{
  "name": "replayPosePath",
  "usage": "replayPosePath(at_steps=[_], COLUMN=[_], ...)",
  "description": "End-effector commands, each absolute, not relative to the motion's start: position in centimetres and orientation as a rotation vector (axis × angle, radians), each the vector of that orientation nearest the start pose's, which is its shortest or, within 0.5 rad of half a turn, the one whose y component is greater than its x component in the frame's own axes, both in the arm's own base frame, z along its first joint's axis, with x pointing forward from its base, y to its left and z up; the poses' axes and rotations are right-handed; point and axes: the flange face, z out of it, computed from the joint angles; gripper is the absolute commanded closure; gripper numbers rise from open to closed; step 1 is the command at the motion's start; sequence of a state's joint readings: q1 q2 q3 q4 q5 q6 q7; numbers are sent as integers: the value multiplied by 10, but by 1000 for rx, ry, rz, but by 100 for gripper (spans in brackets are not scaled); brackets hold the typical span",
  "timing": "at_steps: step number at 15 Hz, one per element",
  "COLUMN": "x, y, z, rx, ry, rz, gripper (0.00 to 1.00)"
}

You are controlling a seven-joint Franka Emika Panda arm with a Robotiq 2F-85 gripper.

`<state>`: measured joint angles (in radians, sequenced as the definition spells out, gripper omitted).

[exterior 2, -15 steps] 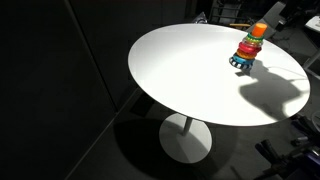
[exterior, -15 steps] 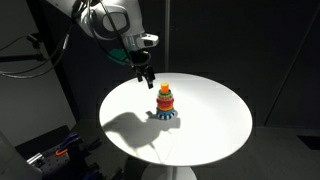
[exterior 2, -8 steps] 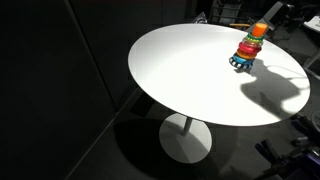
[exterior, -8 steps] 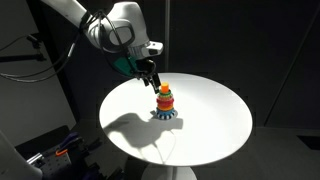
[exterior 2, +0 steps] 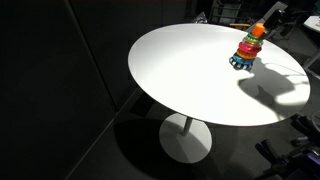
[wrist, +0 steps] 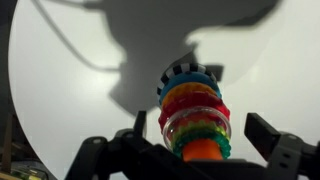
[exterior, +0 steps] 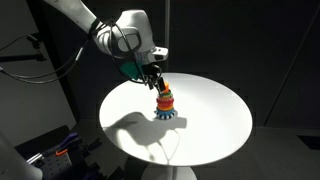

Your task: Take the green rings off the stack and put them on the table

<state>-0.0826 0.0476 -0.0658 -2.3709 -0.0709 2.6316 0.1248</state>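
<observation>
Claw (exterior: pixel 157 84) hangs over the stack (wrist: pixel 194 100), jaws spread wide to either side of its orange top and holding nothing. Green rings (wrist: pixel 205 131) sit on the stack just under that top. It stands upright on the table (exterior: pixel 215 125).

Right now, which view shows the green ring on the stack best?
Wrist view: the green ring is large, close and distinct from its neighbours. In both exterior views the stack is tiny, with green only a thin stripe.
</observation>
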Motion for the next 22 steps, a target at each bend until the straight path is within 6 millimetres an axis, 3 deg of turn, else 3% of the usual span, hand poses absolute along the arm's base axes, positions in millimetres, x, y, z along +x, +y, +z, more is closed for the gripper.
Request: replayPosePath(at_steps=[1, 8, 16, 17, 18, 21, 22], x=[538, 561, 572, 572, 573, 572, 571], y=[-82, -79, -72, -72, -72, -72, -71], z=[325, 317, 306, 304, 303, 305, 307], rx=[-3159, -3151, -3123, -3121, -3119, -3122, -3124], ry=[341, 314, 299, 299, 302, 304, 302], rz=[-360, -363, -354, -351, -348, -352, -358], gripper=[0, 0, 0, 25, 26, 51, 56])
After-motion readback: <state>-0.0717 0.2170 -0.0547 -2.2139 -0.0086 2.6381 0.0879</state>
